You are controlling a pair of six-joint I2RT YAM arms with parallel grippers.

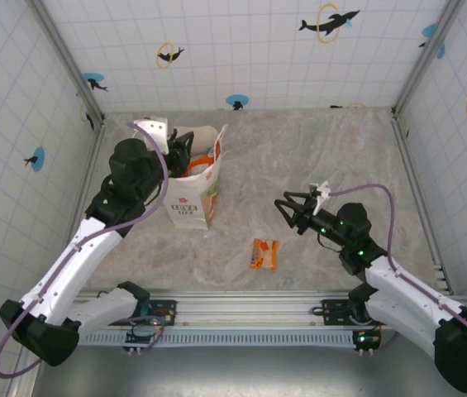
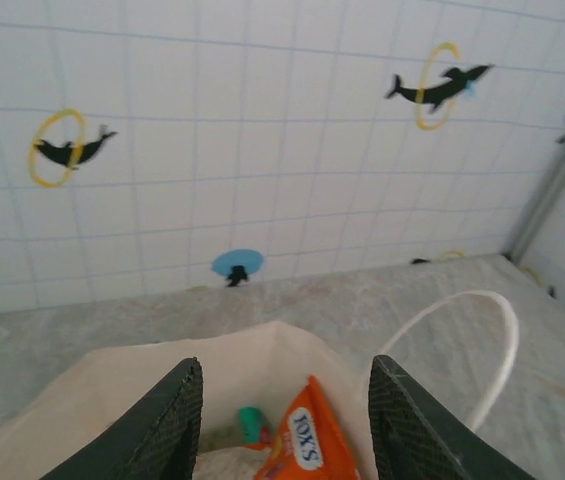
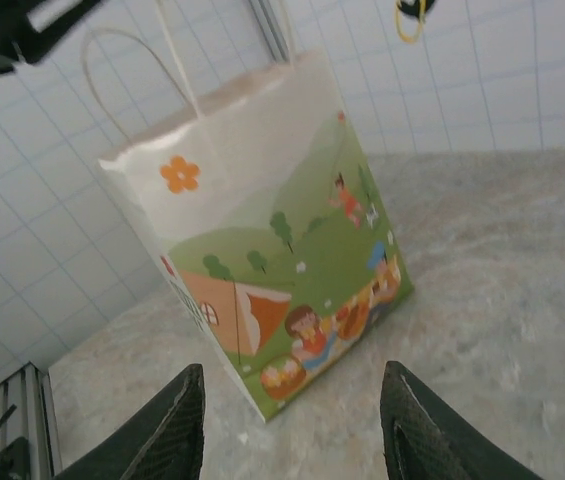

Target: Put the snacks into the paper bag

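The cream paper bag [image 1: 196, 194] stands upright at the left of the table, its printed side [image 3: 292, 270] facing the right wrist camera. My left gripper [image 1: 185, 155] hovers open over the bag's mouth, nothing between its fingers. Below it inside the bag lie an orange-red FOX'S packet [image 2: 307, 440] and a teal packet [image 2: 252, 423]. One orange snack packet [image 1: 264, 254] lies flat on the table, near the middle front. My right gripper [image 1: 287, 211] is open and empty above the table, right of the bag and above and to the right of the loose packet.
A white loop handle [image 2: 482, 340] arcs up at the bag's right rim, another [image 3: 127, 60] shows on the far side. Tiled walls with dolphin stickers enclose the table; a metal rail [image 1: 250, 310] runs along the front edge.
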